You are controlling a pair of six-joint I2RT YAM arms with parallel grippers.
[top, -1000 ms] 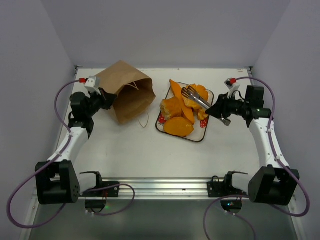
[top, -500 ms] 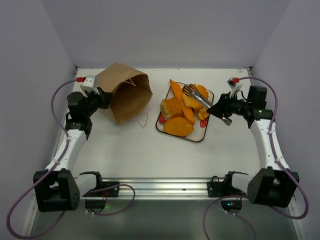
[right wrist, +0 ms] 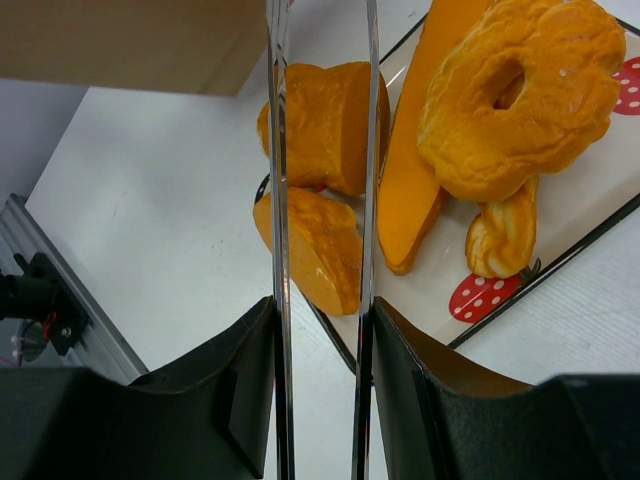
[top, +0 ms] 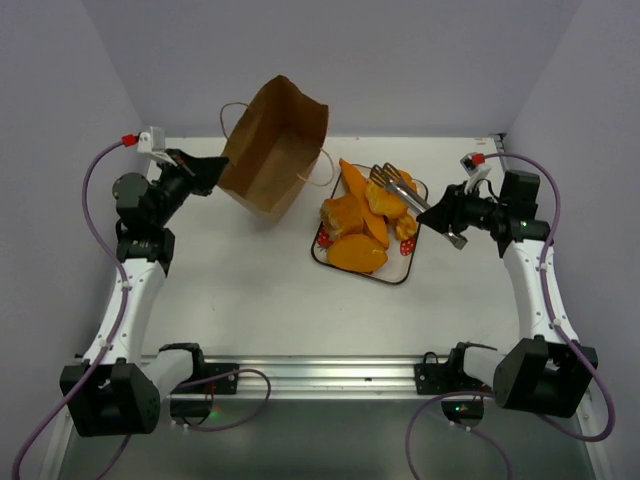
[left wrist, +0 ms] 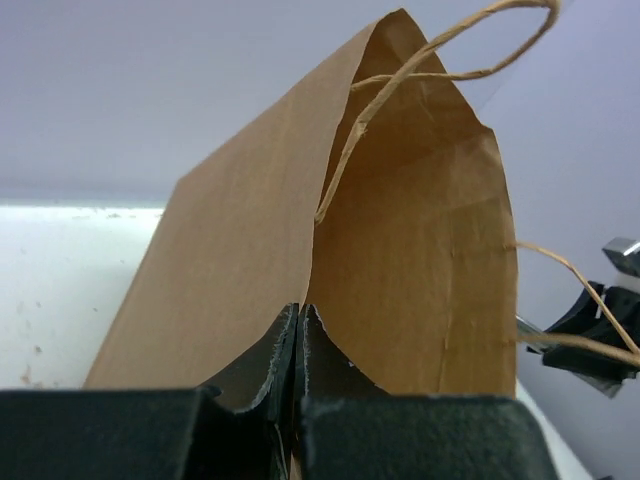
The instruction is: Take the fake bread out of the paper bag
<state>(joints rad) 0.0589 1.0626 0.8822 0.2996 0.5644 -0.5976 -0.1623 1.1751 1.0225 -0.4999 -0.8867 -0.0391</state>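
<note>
Bread: fake bread [top: 358, 215] lies heaped on the strawberry-print tray [top: 400, 275], all of it outside the bag; the ring piece [right wrist: 520, 90] rests at the far side of the tray.
Bag: paper bag [top: 275, 150] hangs tilted in the air, left of the tray and apart from it, its string handles loose.
Left tool: left gripper [left wrist: 300, 320] is clamped on a fold of the bag's paper edge, on the side away from the tray. I judge it holds the bag up.
Right tool: right gripper [top: 440, 215] is closed around the two arms of metal tongs [top: 395, 185], which reach from the right over the tray, probably for setting down or arranging a piece.
Tong tips: they are cut off in the right wrist view. From above they seem to hover over the bread, but I cannot tell whether they pinch anything.
Bag inside: the top view looks into it, and no piece shows there.
Table: the table [top: 250, 290] near the tray shows no loose piece.
</note>
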